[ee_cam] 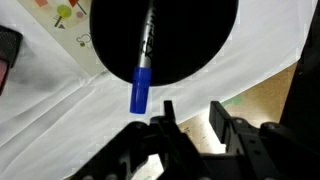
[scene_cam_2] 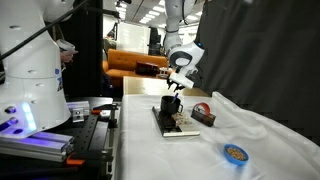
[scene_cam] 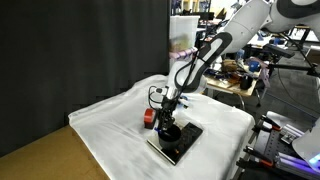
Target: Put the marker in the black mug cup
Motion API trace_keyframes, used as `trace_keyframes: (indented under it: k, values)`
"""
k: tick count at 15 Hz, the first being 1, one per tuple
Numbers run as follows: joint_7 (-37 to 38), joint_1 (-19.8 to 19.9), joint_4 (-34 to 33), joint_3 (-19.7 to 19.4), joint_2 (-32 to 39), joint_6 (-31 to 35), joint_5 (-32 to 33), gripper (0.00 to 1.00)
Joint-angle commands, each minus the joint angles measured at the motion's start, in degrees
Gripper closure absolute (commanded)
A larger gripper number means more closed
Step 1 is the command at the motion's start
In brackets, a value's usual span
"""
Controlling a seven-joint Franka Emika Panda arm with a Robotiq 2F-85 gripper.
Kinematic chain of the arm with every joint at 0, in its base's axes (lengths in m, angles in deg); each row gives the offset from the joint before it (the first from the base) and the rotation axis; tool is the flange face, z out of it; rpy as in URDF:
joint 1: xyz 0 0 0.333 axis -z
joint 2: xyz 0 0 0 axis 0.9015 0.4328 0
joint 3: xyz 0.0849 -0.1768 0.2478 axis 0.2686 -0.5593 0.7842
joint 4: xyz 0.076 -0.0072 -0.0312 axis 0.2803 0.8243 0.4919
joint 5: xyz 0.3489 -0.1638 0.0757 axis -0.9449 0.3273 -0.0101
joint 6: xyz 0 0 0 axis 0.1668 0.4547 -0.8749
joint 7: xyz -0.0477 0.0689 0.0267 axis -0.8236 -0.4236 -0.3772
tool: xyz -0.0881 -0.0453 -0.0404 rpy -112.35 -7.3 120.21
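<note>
The black mug cup [ee_cam: 195, 40] fills the top of the wrist view, its wide dark mouth seen from above. The marker [ee_cam: 143, 65] stands slanted inside it, with its blue cap poking out over the near rim. My gripper [ee_cam: 190, 115] is open and empty, its two fingers just beside and above the mug's rim. In both exterior views the gripper [scene_cam: 170, 104] [scene_cam_2: 173, 88] hangs straight over the mug [scene_cam: 168, 130] [scene_cam_2: 170, 105], which stands on a flat dark slab [scene_cam: 182, 143] [scene_cam_2: 180, 127].
A white cloth [scene_cam: 120, 130] [scene_cam_2: 260, 140] covers the table. A red object [scene_cam: 147, 117] [scene_cam_2: 204, 113] lies next to the slab. A small blue round thing [scene_cam_2: 235, 152] lies on the cloth. The bare table edge [ee_cam: 270, 80] is some way from the mug.
</note>
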Motion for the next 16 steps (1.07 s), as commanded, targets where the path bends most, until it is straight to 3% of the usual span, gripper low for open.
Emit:
trace_keyframes:
  k: [1, 4, 5, 6, 11, 16]
  values:
    - [0.17, -0.15, -0.25, -0.08, 0.13, -0.11, 0.14, 0.57]
    - [0.18, -0.15, -0.25, -0.08, 0.13, -0.11, 0.14, 0.57]
    - [0.18, -0.15, -0.25, -0.08, 0.13, -0.11, 0.14, 0.32]
    - [-0.17, -0.46, -0.95, -0.38, 0.07, -0.34, 0.75, 0.31]
    - [-1.08, -1.88, -5.62, -1.21, -0.59, -0.38, 4.02, 0.01]
    - [-1.21, -2.49, -8.73, -1.05, -1.65, 0.11, 5.33, 0.0]
